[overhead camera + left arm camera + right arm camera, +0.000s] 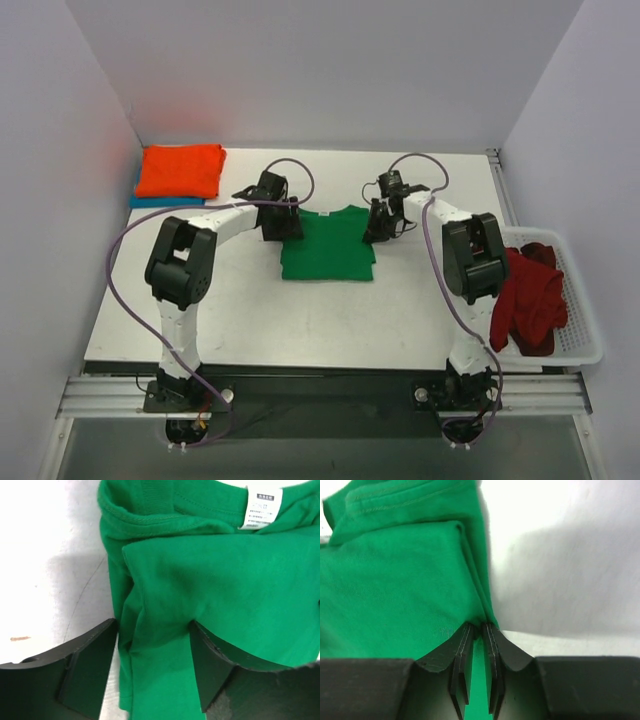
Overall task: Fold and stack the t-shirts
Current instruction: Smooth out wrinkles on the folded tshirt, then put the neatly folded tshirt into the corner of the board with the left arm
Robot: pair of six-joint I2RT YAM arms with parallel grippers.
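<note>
The left hand (152, 630) reaches forward and tips down. Its jaws are spread astride the left folded edge of the green t-shirt (328, 250), with cloth between them but not pinched. The shirt lies flat on the bench (250, 320) between both hands, collar just ahead of the fingers, side edges running near-to-far. The right hand (478, 626), posed in mirror, is clenched on the right edge. The left likely needs to clamp before both lift.
</note>
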